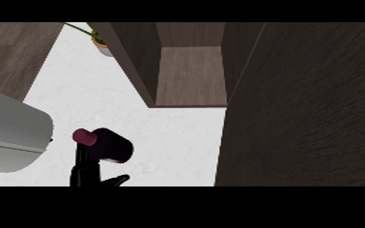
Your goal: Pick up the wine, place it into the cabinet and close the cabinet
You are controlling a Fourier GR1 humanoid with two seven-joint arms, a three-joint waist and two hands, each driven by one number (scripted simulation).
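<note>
The wine bottle (107,146) is dark with a red cap (84,136) and shows at the lower left over the white counter (171,130). My left hand (87,170) comes up from the lower edge just below the bottle. Its fingers are straight and reach up against the bottle's near side, and its thumb sticks out to the right, apart from the bottle. The dark wooden cabinet (191,75) stands open at the top centre, and its shelf is bare. Its open door (299,111) fills the right side of the view. My right hand does not show.
A grey rounded appliance (20,133) sits at the left edge. A potted plant (100,42) stands at the back, left of the cabinet. A wooden panel (25,53) fills the top left corner.
</note>
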